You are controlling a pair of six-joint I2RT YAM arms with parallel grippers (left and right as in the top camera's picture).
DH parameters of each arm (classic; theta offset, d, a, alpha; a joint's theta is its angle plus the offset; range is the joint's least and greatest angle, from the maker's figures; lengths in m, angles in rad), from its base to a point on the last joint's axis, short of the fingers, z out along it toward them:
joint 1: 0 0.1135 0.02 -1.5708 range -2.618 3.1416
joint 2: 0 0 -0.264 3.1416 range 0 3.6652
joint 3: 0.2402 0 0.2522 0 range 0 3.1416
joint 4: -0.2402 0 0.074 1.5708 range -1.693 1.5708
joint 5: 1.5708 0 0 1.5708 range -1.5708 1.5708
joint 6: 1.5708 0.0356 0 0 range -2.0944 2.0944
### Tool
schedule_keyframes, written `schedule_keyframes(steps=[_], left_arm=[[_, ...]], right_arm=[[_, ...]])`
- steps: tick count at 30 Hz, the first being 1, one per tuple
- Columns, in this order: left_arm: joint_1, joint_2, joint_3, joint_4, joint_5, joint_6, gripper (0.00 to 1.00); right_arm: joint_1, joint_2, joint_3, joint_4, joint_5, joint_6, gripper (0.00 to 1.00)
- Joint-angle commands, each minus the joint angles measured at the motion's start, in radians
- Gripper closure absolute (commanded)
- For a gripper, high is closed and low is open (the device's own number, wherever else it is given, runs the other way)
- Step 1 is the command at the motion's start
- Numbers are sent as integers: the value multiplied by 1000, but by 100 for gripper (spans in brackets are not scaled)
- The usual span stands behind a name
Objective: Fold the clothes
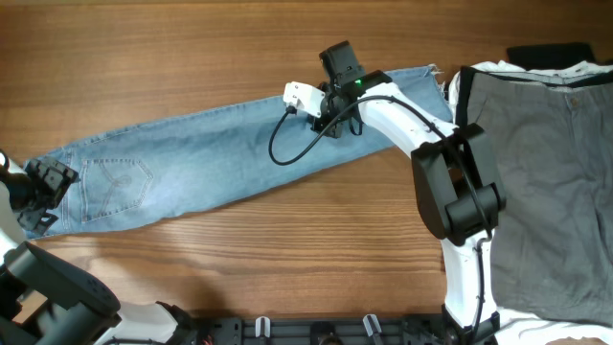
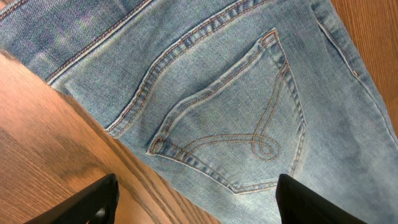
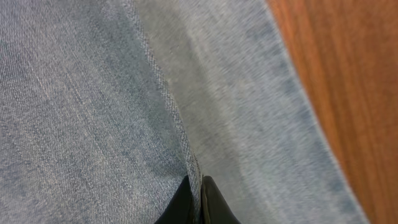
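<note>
The light blue jeans [image 1: 220, 153] lie full-length across the table, folded leg on leg, waist at the left and frayed hems at the upper right. My left gripper [image 1: 43, 182] is open at the waist end; its wrist view shows the stitched back pocket [image 2: 242, 124] between its spread fingers [image 2: 196, 202]. My right gripper [image 1: 335, 91] sits on the lower leg and is shut on a raised fold of the leg's cloth, its fingertips [image 3: 199, 196] pinched on the fabric.
A grey garment [image 1: 546, 163] lies spread at the right side of the table, over white and dark clothes at the top right. Bare wood [image 1: 287, 249] stretches in front of the jeans.
</note>
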Motion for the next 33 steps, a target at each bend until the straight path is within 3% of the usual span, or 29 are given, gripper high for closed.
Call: schedule_keyframes(steps=[1, 5, 9, 26, 32, 33], left_arm=[[6, -13, 19, -2, 12, 10, 19], [6, -13, 19, -2, 12, 10, 19], [6, -13, 19, -2, 12, 9, 19], [6, 1, 19, 5, 12, 10, 18], [6, 2, 19, 6, 12, 10, 18], [6, 2, 19, 6, 12, 10, 18]], right_arm=[[-2, -52, 32, 6, -1, -22, 96], [-8, -52, 32, 69, 7, -60, 96], [-35, -51, 32, 198, -2, 42, 96], [-35, -115, 39, 264, -98, 45, 96], [-47, -93, 39, 305, -100, 111, 96], [-47, -79, 37, 303, -101, 130, 88]])
